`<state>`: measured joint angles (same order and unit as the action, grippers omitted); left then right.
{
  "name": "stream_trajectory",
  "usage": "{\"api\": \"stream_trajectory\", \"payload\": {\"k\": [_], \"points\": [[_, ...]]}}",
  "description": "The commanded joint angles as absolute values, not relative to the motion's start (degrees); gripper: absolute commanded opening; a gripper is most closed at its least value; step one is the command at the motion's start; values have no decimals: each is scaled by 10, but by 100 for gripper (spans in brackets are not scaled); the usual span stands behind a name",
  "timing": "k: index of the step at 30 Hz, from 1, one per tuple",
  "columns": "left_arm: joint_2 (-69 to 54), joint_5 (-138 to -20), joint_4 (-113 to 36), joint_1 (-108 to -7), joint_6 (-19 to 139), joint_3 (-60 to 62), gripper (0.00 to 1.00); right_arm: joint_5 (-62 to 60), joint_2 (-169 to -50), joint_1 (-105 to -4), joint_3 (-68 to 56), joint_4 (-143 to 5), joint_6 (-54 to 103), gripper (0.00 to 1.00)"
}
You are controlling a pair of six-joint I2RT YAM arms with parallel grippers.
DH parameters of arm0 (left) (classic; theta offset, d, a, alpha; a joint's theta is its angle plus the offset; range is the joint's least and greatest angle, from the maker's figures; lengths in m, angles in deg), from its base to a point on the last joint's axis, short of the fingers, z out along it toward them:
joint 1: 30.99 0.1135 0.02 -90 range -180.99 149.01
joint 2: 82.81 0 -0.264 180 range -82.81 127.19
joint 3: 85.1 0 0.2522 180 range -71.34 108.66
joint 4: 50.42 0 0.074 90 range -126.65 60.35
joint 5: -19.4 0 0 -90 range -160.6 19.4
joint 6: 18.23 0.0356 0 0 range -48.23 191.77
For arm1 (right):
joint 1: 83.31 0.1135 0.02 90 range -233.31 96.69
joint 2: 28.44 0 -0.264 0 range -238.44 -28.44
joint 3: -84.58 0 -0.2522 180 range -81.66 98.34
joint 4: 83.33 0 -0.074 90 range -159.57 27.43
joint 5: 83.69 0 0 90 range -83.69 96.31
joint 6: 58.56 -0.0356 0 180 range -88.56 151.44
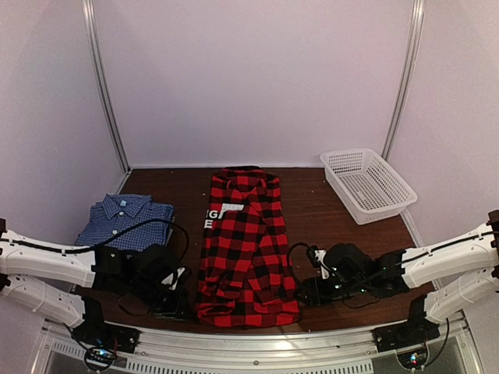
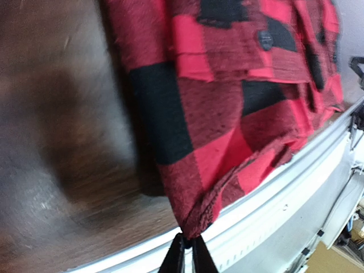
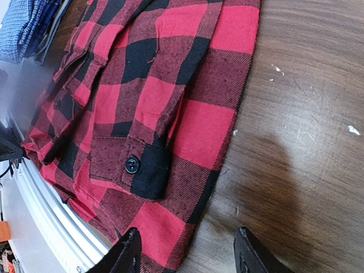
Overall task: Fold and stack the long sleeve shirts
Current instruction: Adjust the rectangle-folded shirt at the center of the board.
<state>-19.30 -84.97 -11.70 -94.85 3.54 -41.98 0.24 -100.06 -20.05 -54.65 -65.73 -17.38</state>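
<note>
The red-and-black plaid shirt [image 1: 245, 249] lies folded into a long strip down the middle of the table [image 1: 327, 226]. Its collar points toward the far edge and its hem sits right at the near edge, against the metal rail [image 2: 273, 210]. Bare wood runs along both long sides of it. On my left a narrow lane separates it from the blue checked shirt [image 1: 129, 220]; on my right a wider stretch reaches the right edge. Pale walls close the table on the left, far and right sides.

My left gripper [image 2: 186, 242] is pressed together on the plaid shirt's near-left hem corner, with the cloth bunched to a point between the fingertips just above the rail. My right gripper [image 3: 187, 247] stands spread at the near-right hem corner. One finger [image 3: 128, 253] is over the plaid and the other over bare wood, with the shirt's edge running between them. It holds nothing, and I cannot tell whether either finger touches cloth or wood. A sleeve cuff with a black button [image 3: 132, 164] lies on top of the plaid just ahead of it.

The blue checked shirt sits folded near the left edge, apart from the plaid. A white mesh basket [image 1: 366, 183] stands in the far-right corner, well apart from both my arms. My own cables [image 1: 300, 253] loop over the wood beside each wrist.
</note>
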Motion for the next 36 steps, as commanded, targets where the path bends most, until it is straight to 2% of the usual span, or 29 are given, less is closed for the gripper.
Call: {"api": "stream_trajectory", "payload": {"k": [1,3,9,14,21,25,36], "points": [[-163,-892,-123,-948,56,-428,13,-9,-1009,-189,-540,-657,-171,58],[-165,-893,-116,-949,72,-415,28,-11,-1011,-184,-541,-659,-176,58],[-210,-822,-46,-943,102,-350,35,-3,-1007,-176,-537,-654,-182,58],[-188,-782,-52,-893,127,-350,27,16,-1007,-175,-529,-649,-184,57],[-100,-832,-153,-880,147,-361,15,43,-1043,-176,-442,-640,-143,55],[-100,-849,-186,-882,135,-386,14,29,-1132,-176,-347,-677,-102,50],[-86,-871,-250,-895,115,-429,13,-119,-1418,-175,-87,-777,-63,35]]}}
